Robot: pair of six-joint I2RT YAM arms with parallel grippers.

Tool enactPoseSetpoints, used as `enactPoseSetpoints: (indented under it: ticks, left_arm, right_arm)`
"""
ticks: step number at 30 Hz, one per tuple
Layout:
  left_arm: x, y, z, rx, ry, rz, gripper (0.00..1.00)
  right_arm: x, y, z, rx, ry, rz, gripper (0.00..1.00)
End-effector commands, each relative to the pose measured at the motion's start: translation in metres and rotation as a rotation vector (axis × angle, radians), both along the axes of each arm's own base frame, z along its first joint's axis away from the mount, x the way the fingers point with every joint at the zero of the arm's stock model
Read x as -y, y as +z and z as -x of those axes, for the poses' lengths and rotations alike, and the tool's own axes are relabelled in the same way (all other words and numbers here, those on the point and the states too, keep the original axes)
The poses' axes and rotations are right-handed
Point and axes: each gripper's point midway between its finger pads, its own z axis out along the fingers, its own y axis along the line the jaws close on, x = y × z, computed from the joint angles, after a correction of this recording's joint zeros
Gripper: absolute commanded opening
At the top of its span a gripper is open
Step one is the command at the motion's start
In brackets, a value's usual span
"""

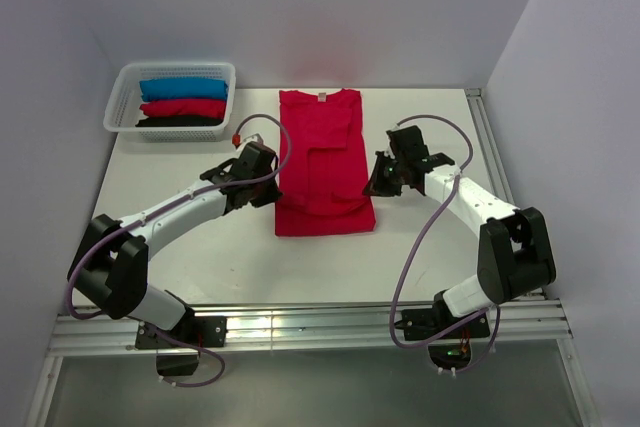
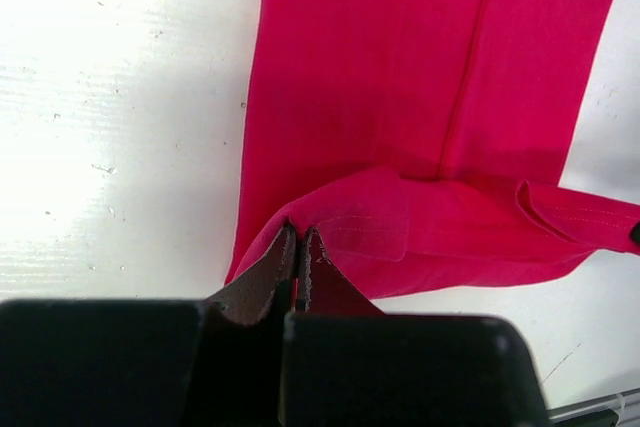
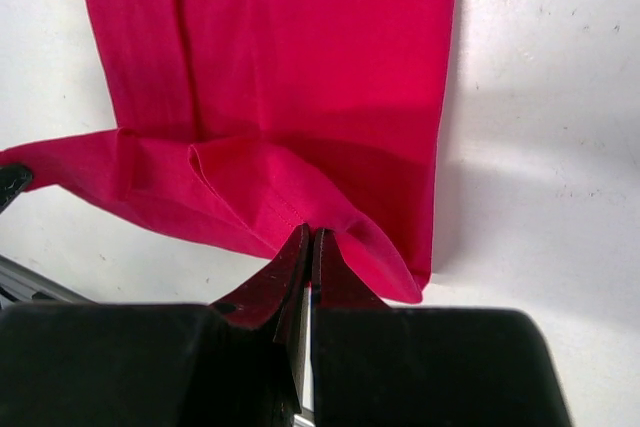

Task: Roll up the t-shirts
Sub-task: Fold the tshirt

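1. Overhead, I saw the crimson-red soft cloth t-shirt (image 1: 322, 162) lying as a long strip on the white table (image 1: 220, 257), with both arms flanking it.
2. Left wrist: the left gripper (image 2: 298, 247) was clamped on a lifted hem fold.
3. Right wrist: the right gripper (image 3: 310, 247) pinched the hem's other raised corner.

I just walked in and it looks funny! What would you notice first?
A bright red shirt lies mid-table, with the left gripper and right gripper each pinching its lifted edge. Far left, a white basket holds rolled shirts: blue, red, black.
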Motion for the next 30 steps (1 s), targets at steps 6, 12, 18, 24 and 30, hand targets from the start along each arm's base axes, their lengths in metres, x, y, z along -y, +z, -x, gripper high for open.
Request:
enactPoseSetpoints:
  ticks: [6, 12, 18, 24, 30]
  left_arm:
    - [0.009, 0.021, -0.02, 0.079, -0.018, 0.033, 0.0]
    - [0.01, 0.026, -0.021, 0.089, -0.019, 0.043, 0.0]
    - [0.008, 0.032, -0.019, 0.093, -0.018, 0.045, 0.0]
    - [0.007, 0.035, -0.017, 0.099, -0.013, 0.052, 0.0]
    - [0.006, 0.036, -0.019, 0.109, -0.008, 0.047, 0.0]
  right_arm:
    - [0.002, 0.022, -0.022, 0.089, -0.006, -0.014, 0.0]
    - [0.003, 0.027, -0.023, 0.098, -0.01, -0.017, 0.0]
    - [0.003, 0.037, -0.02, 0.118, -0.009, -0.027, 0.0]
    - [0.003, 0.047, -0.018, 0.14, -0.005, -0.036, 0.0]
    - [0.005, 0.049, -0.021, 0.15, -0.01, -0.027, 0.0]
